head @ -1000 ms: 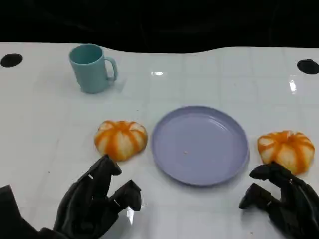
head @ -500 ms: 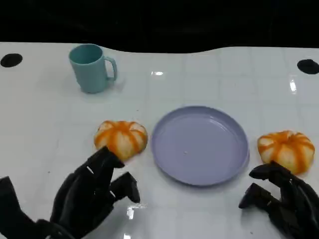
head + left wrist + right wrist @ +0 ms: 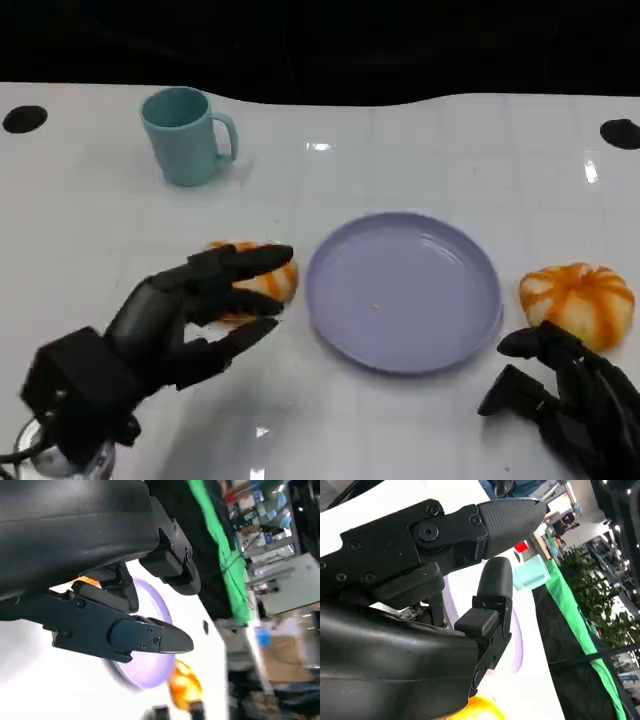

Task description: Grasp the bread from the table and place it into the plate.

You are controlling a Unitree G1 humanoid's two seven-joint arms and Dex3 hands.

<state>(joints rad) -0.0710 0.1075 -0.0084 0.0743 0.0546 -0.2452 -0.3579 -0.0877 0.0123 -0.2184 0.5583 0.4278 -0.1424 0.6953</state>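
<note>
Two orange-and-white striped bread rolls lie on the white table. The left bread (image 3: 268, 284) sits just left of the lilac plate (image 3: 400, 300), and my left hand (image 3: 190, 312) reaches over it with fingers spread, covering part of it without gripping. A sliver of this bread (image 3: 85, 581) shows under the fingers (image 3: 125, 635) in the left wrist view. The right bread (image 3: 577, 300) lies just right of the plate. My right hand (image 3: 565, 400) rests just in front of it, fingers loosely bent, holding nothing. The plate has nothing on it.
A teal cup (image 3: 185, 135) stands at the back left, well away from the plate; it is also in the right wrist view as the cup (image 3: 532, 575). The table's far edge meets a dark background. Bare tabletop lies between my two hands.
My left hand has moved forward and right, its fingers spreading over the left bread. The right hand and both breads have stayed put.
</note>
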